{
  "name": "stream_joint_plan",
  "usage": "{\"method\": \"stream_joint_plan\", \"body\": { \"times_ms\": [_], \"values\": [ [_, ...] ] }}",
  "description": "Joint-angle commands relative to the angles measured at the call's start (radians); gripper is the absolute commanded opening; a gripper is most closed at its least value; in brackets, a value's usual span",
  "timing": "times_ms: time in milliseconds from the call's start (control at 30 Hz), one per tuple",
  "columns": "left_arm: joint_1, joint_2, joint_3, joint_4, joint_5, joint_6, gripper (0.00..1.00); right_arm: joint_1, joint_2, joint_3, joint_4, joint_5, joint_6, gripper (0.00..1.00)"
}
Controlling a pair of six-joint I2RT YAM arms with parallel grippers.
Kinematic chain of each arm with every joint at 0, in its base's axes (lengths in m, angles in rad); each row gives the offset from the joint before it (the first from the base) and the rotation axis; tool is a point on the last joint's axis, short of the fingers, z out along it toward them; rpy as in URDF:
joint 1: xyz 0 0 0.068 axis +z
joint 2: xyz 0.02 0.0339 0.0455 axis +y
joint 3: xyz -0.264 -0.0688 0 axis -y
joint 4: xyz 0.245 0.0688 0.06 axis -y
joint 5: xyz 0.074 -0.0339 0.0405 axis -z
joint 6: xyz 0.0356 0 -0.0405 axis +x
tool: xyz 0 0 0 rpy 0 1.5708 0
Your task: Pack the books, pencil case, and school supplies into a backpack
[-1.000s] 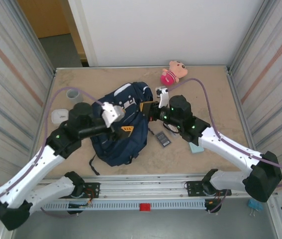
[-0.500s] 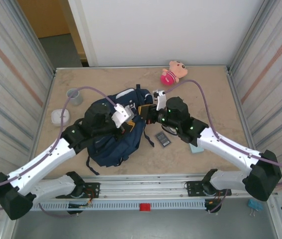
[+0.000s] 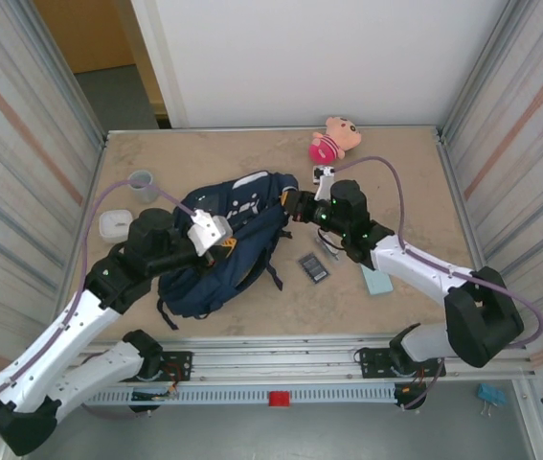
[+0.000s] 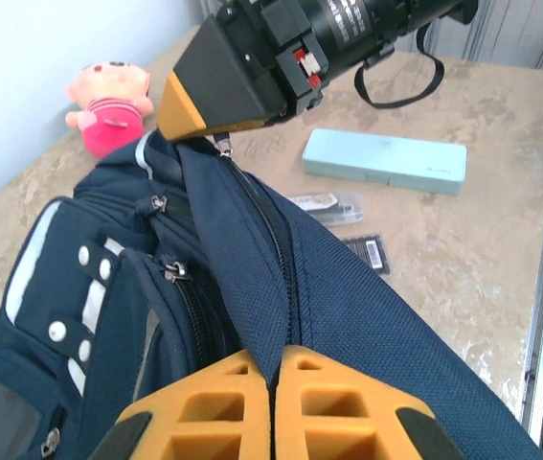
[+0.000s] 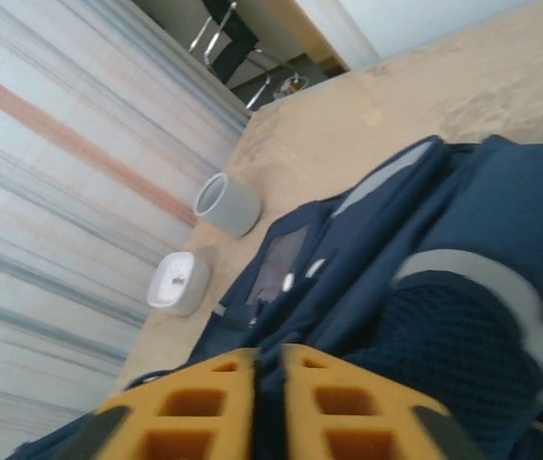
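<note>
Right now the backpack (image 3: 237, 278) lies slumped on the table (image 3: 405, 182): dark navy cloth, white patches with studs, thin pale stripes, a grey square patch and silver zip pulls. My left gripper (image 4: 273, 362) is pressed together on a raised ridge of its fabric beside the zip. That ridge runs straight away from the tips to the right gripper (image 5: 268, 356) at the bag's far end. Its fingers stand a slit apart with navy cloth in the slit; whether they grip I cannot tell. The ridge hides the bag's mouth, and from above the left arm (image 3: 108, 278) covers its middle. Beyond the left tips and to their right, off the bag, lie the clear-grey oblong item (image 4: 327, 204), the calculator (image 4: 372, 252) partly behind the cloth edge, and farther out the teal pencil case (image 4: 384, 161).
</note>
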Motion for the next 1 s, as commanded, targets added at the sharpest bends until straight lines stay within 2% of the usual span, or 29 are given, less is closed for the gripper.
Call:
{"method": "stream_joint_plan", "body": {
  "times_ms": [0, 67, 100, 200, 300, 400, 467, 567, 667, 833, 967],
  "values": [
    [0.011, -0.044, 0.019, 0.004, -0.016, 0.023, 0.11, -0.063, -0.021, 0.015, 0.003, 0.086, -0.035, 0.39],
    [0.011, -0.035, 0.018, 0.03, -0.04, -0.008, 0.5, -0.066, -0.057, 0.034, -0.064, 0.087, -0.057, 0.46],
    [0.011, -0.031, 0.021, 0.043, -0.054, -0.027, 0.57, -0.071, -0.073, 0.044, -0.103, 0.086, -0.069, 0.49],
    [0.016, -0.016, 0.031, 0.055, -0.109, -0.065, 0.67, -0.078, -0.117, 0.066, -0.202, 0.063, -0.104, 0.51],
    [0.033, 0.015, 0.036, 0.034, -0.248, -0.16, 0.78, -0.078, -0.147, 0.082, -0.298, 0.029, -0.116, 0.53],
    [0.086, 0.059, 0.03, -0.022, -0.336, -0.295, 0.81, -0.059, -0.164, 0.088, -0.377, -0.017, -0.101, 0.64],
    [0.153, 0.095, 0.015, -0.068, -0.359, -0.428, 0.82, -0.013, -0.164, 0.102, -0.462, -0.001, -0.072, 0.65],
    [0.268, 0.151, -0.031, -0.103, -0.334, -0.603, 0.84, 0.071, -0.132, 0.136, -0.592, 0.002, -0.002, 0.65],
    [0.351, 0.188, -0.102, -0.103, -0.317, -0.727, 0.85, 0.15, -0.056, 0.146, -0.612, -0.078, 0.091, 0.65],
    [0.389, 0.191, -0.284, 0.024, -0.291, -0.871, 0.84, 0.256, 0.137, 0.17, -0.525, -0.183, 0.182, 0.62],
    [0.384, 0.187, -0.398, 0.112, -0.245, -0.982, 0.83, 0.264, 0.293, 0.212, -0.455, -0.211, 0.177, 0.62]
  ]
}}
